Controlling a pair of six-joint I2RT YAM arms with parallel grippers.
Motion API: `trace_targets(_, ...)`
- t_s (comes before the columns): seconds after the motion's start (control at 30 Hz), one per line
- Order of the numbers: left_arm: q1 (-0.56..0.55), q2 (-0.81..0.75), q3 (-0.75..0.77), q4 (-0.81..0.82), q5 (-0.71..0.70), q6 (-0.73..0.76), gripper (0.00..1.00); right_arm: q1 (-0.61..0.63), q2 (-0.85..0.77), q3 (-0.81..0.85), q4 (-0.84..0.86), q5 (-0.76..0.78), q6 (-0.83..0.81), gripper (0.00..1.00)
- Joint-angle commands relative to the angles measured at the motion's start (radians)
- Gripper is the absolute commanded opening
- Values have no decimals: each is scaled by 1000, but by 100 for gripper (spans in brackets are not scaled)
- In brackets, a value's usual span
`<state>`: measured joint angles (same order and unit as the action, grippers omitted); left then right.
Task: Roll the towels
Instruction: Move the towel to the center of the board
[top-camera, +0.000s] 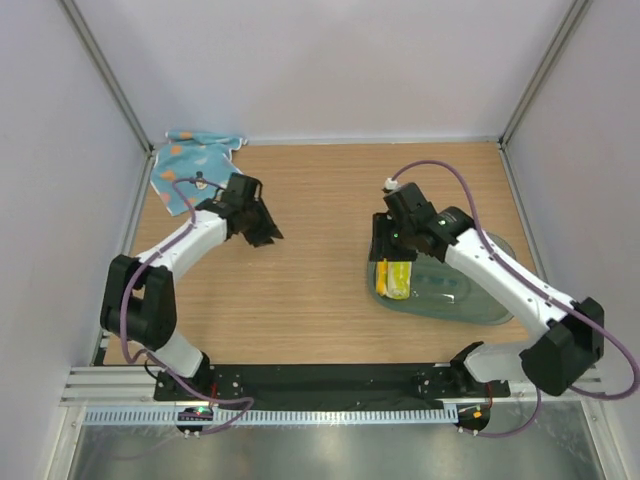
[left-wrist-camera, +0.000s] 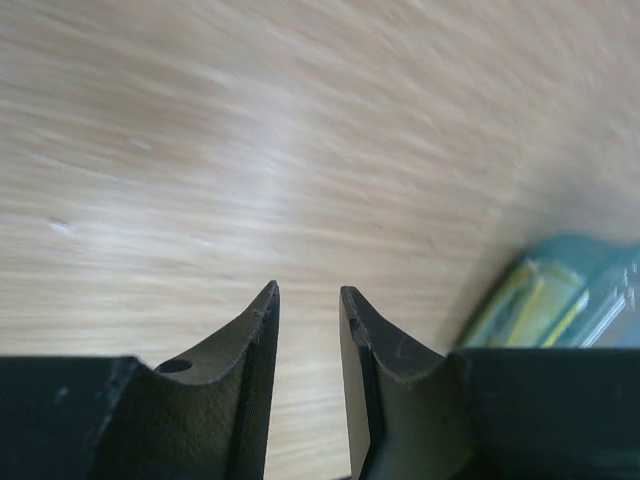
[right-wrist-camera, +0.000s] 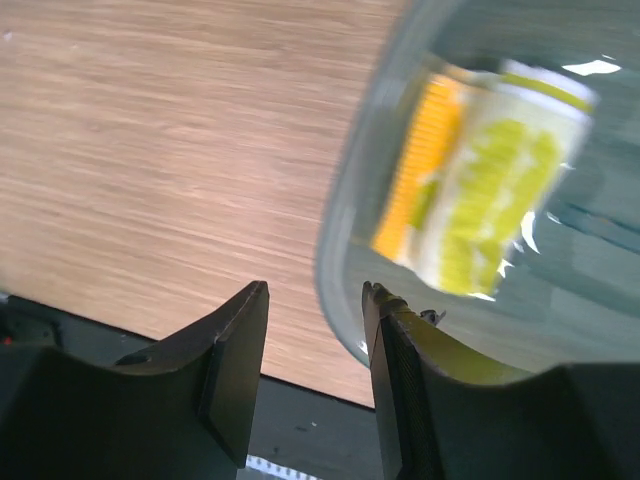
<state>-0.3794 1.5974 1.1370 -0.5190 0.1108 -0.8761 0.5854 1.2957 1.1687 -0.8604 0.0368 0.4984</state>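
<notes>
The light blue towel (top-camera: 195, 165) with coloured spots lies spread at the back left corner, partly under my left arm's cable. My left gripper (top-camera: 263, 234) hovers over bare wood to the right of it, apart from the cloth. In the left wrist view that gripper (left-wrist-camera: 308, 292) is open a little, with only table between its fingers. The yellow towel (top-camera: 396, 279) lies rolled inside the clear tub (top-camera: 470, 300). My right gripper (top-camera: 383, 255) hangs above the tub's left end. The right wrist view shows it (right-wrist-camera: 315, 288) open and empty, the yellow roll (right-wrist-camera: 490, 190) just beyond the tub's rim (right-wrist-camera: 335, 250).
White walls and metal posts close in the table on three sides. A black base rail (top-camera: 330, 380) runs along the near edge. The tub's corner (left-wrist-camera: 575, 300) shows at the right of the left wrist view.
</notes>
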Motion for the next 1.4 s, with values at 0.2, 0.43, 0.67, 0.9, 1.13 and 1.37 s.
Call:
trace_targets(0.2, 361, 62, 186, -179, -3, 210, 30, 59, 370, 141, 170, -178, -17, 48)
trace_targets(0.43, 491, 216, 368, -272, -163, 227, 30, 59, 536, 148, 175, -109, -57, 47)
trace_targets(0.67, 534, 441, 665, -438, -352, 287, 30, 41, 508, 86, 132, -41, -84, 46)
trace_targets(0.9, 617, 602, 845, -481, -364, 324, 42, 37, 418, 63, 70, 32, -116, 46)
trace_targets(1.13, 689, 697, 932, -486, -297, 324, 53, 37, 324, 46, 35, 14, -127, 49)
trace_targets(1.37, 694, 788, 1012, -486, -243, 315, 56, 37, 292, 32, 46, -3, -149, 50)
